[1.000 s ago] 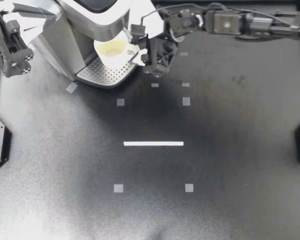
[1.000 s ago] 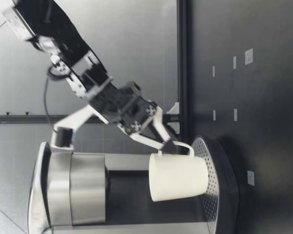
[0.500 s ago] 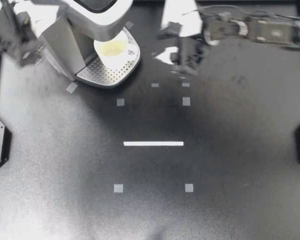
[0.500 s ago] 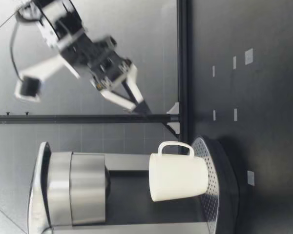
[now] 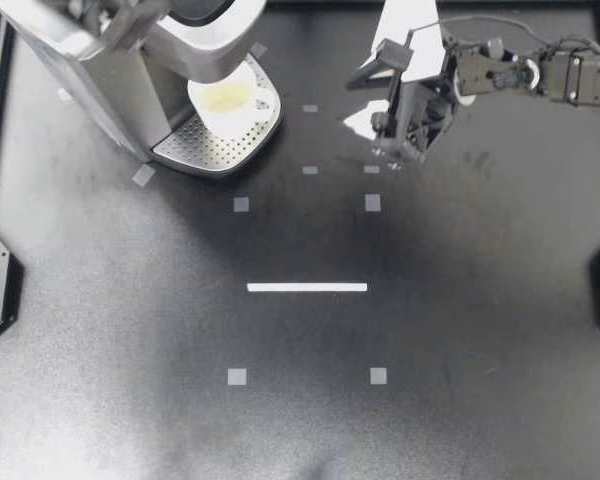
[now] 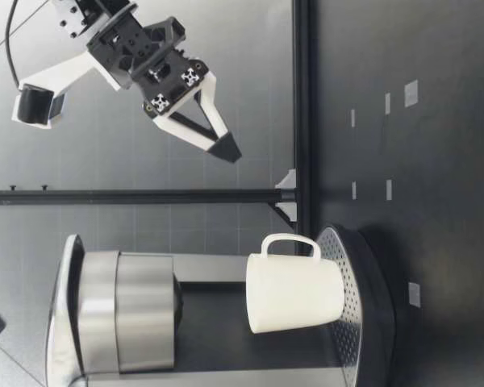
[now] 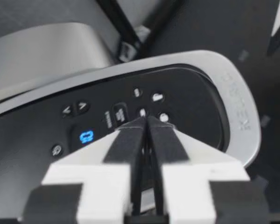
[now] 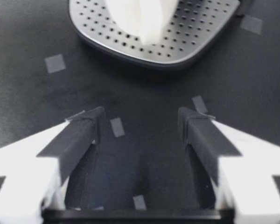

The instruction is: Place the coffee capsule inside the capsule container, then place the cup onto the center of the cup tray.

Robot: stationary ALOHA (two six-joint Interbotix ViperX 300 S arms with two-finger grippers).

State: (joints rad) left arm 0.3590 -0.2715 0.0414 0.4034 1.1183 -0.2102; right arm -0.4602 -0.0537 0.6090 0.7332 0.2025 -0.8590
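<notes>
On the perforated cup tray (image 5: 205, 150) of the coffee machine (image 5: 120, 70), the white cup (image 5: 228, 100) stood upright beneath the machine's head. It sat toward the back of the tray, with its handle (image 5: 270, 100) turned toward the right arm's side.

Well apart from it, the right gripper (image 5: 390, 158) hung over the black table (image 5: 450, 350), pointing down near a small tape square (image 5: 372, 169). Its own wrist camera showed its two fingers (image 8: 79, 135) spread wide, with nothing between them but bare table and bits of tape. The cup (image 8: 140, 16) and tray (image 8: 186, 44) lay ahead of it, untouched. Seen from table height, a gripper (image 6: 224, 147) was raised clear of the table, its tips a little higher than the rim of the cup (image 6: 294, 292), touching nothing.

The left gripper (image 5: 145, 15) was only a blur over the top of the machine from overhead. Its wrist camera showed its fingers (image 7: 126, 140) pressed together, holding nothing, with the tips just above the buttons (image 7: 158, 98) of the dark control panel (image 7: 191, 102). Whether they touched the panel could not be told.
</notes>
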